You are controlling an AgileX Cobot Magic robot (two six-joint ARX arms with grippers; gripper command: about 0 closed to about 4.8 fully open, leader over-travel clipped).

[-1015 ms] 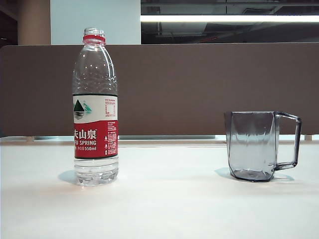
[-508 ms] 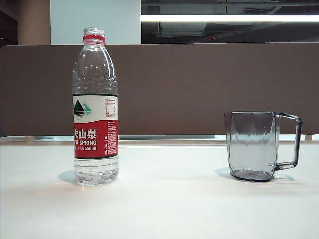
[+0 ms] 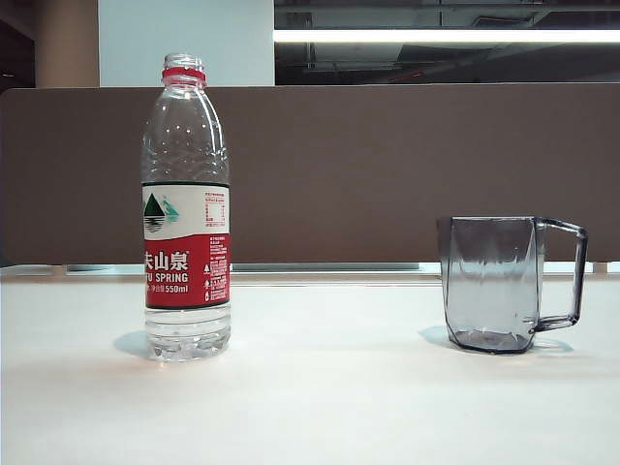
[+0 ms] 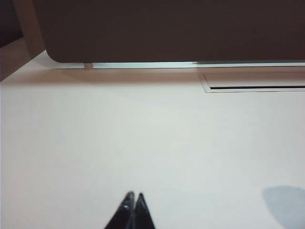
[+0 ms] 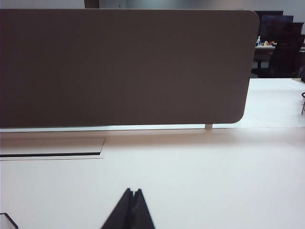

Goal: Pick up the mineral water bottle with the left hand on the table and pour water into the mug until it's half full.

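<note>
the bottle [image 3: 186, 208] stands upright and uncapped on the table [image 3: 320, 407], at about 9 o'clock in the exterior view. the mug [image 3: 492, 283] stands upright at about 3 o'clock, well apart from the bottle, its handle turned toward 3 o'clock. whether either holds water is hard to judge; both look clear. a brown partition [image 3: 387, 174] runs behind them, and its lower edge hides the far side of the table.

neither arm shows in the exterior view. the left gripper [image 4: 133, 196] appears only in its own wrist view, just the dark fingertips, pressed together with nothing between them, over bare table; the rest is cut off by the frame edge. a grey shadow [image 4: 286, 205] lies nearby, its source out of frame. the right gripper [image 5: 133, 193] is likewise only two tips, clenched together and empty. a sliver of clear rim [image 5: 8, 220] pokes in at the frame's corner, too cropped to identify.
</note>
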